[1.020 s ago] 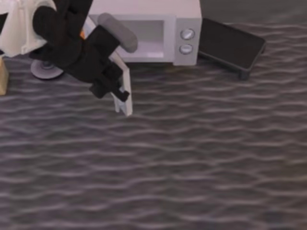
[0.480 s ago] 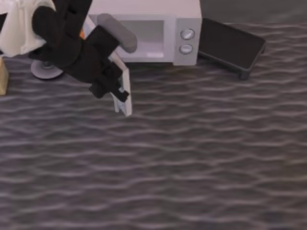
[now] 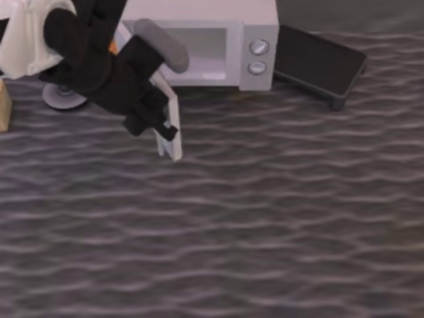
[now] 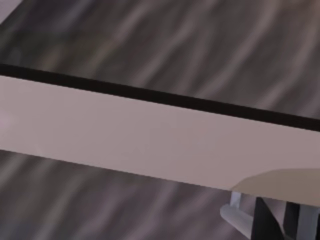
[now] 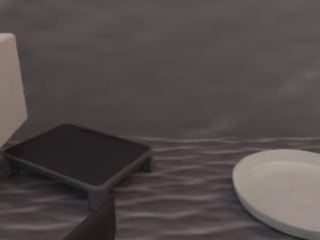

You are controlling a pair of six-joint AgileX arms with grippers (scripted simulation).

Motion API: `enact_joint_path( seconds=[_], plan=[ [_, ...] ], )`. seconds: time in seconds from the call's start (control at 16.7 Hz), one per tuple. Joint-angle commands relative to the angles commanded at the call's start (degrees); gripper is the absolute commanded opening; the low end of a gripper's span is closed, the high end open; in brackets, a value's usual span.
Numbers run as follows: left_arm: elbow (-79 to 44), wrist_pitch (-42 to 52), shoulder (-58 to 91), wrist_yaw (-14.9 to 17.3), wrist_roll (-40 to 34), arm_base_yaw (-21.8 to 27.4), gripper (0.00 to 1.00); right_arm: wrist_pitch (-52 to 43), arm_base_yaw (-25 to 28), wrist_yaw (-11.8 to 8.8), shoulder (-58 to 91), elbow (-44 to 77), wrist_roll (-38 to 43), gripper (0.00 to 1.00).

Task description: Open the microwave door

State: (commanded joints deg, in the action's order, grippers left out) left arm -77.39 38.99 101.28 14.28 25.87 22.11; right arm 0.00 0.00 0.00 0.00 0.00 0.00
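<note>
The light grey microwave [image 3: 262, 23] stands at the table's back edge, two round knobs [image 3: 258, 48] on its right-hand panel and its cavity [image 3: 205, 53] exposed. The microwave door [image 3: 175, 126] is swung out toward the front, roughly square to the oven's face. My left gripper [image 3: 158, 124] is shut on the door's handle at the door's free end. In the left wrist view the door's edge [image 4: 150, 135] fills the middle, and the grey handle [image 4: 235, 217] lies beside a dark finger [image 4: 265, 227]. My right gripper [image 5: 95, 225] shows only as a dark part in its own wrist view.
A flat black tray-like slab [image 3: 318, 59] lies right of the microwave, its nearest leg [image 5: 97, 197] well away from my right gripper. A white plate [image 5: 285, 190] lies farther right. A small grey disc [image 3: 63, 96] and a tan object [image 3: 3, 109] sit at the far left.
</note>
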Motion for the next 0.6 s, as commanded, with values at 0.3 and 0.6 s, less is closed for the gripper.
enact_joint_path(
  seconds=[0.3, 0.6],
  plan=[
    [0.0, 0.0, 0.0, 0.0, 0.0, 0.0, 0.0, 0.0, 0.0, 0.0, 0.0, 0.0, 0.0, 1.0],
    [0.16, 0.27, 0.06, 0.62, 0.83, -0.16, 0.0, 0.0, 0.0, 0.0, 0.0, 0.0, 0.0, 1.0]
  ],
)
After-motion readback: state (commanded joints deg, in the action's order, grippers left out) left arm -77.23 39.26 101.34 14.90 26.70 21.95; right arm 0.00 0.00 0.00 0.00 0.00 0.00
